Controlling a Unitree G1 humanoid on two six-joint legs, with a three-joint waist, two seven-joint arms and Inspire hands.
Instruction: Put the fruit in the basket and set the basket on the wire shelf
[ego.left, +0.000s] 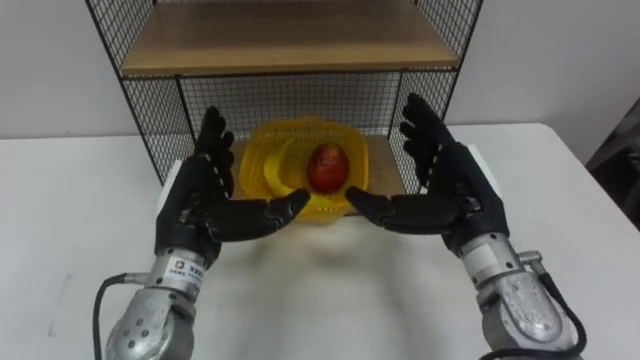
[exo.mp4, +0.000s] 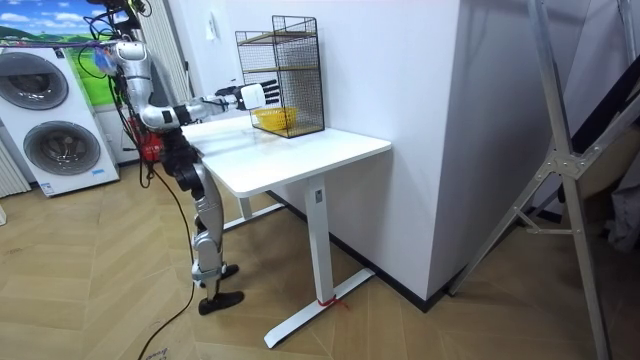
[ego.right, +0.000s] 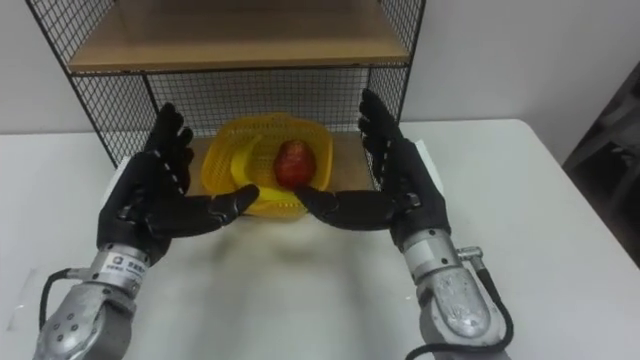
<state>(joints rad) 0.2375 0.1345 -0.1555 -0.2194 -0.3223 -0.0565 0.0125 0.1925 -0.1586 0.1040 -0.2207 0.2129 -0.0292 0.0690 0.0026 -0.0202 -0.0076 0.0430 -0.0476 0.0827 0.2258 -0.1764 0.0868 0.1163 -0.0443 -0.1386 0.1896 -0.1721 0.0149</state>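
Now: judging from how things lie, the task looks close to done.
Fruit: the red, egg-shaped fruit (ego.left: 327, 167) lies in the right half of the yellow plastic lattice basket (ego.left: 262, 165), its long axis running 12 to 6.
Basket: it sits on the lower wooden board (ego.left: 384, 166) of the black wire-mesh shelf (ego.left: 290, 100). Its front rim reaches the board's 6 o'clock edge, and I cannot tell whether it overhangs.
Shelf: it stands on the white table (ego.left: 80, 200), at 12 o'clock from the robot, which stands at the table's edge with both arms stretched out.
Left side: the black left hand (ego.left: 200, 205) is at 8 o'clock of the basket. Its fingers are straight and spread, its palm faces 3 and its thumb points along the front rim. It holds nothing.
Right side: the black right hand (ego.left: 450, 190) mirrors it at 4 o'clock, spread and empty, palm facing 9.
Contact: the 2 thumb tips overlap the front rim, and I cannot tell whether they touch it or stop just short.
Key relation: the basket lies at 12 o'clock between the 2 palms, with the left hand nearer.
Next move: probably an even nudge toward 12 from both hands, or a straight retreat toward 6.
Risk: an uneven push could skew the basket against the mesh.
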